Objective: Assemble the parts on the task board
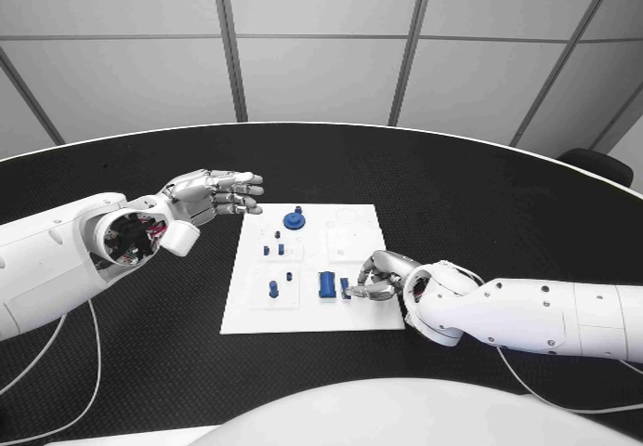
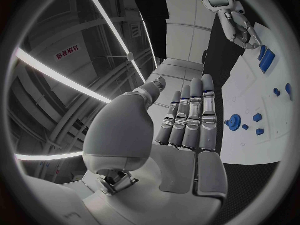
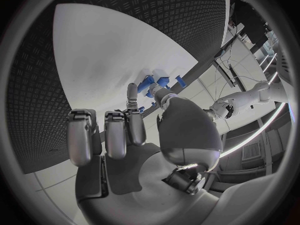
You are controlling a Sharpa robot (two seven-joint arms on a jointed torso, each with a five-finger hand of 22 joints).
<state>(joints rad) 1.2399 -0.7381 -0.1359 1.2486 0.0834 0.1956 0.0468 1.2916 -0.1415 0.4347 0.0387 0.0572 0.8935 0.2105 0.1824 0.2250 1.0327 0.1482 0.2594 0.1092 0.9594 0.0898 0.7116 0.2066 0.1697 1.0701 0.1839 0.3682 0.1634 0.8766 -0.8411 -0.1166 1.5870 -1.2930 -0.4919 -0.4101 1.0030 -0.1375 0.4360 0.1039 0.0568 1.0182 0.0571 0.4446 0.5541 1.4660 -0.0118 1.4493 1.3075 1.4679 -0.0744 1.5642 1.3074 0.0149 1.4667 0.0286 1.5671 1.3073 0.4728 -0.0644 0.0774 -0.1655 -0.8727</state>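
Observation:
The white task board (image 1: 355,228) lies in the middle of the black table. On it are a blue gear (image 1: 294,220), small blue pegs (image 1: 273,289) and a taller blue block (image 1: 326,283). My right hand (image 1: 375,277) rests low over the board's near right part. Its thumb and a finger pinch a small blue part (image 1: 345,287) next to the block. The right wrist view shows the same blue part (image 3: 147,86) between those fingertips. My left hand (image 1: 215,195) hovers beyond the board's far left corner with straight fingers and an empty palm (image 2: 187,155).
The left wrist view takes in the board (image 2: 250,92), the gear (image 2: 235,121), the block (image 2: 267,60) and my right hand (image 2: 240,31). Bare black table (image 1: 469,186) surrounds the board. Thin cables (image 1: 81,372) trail off the near left.

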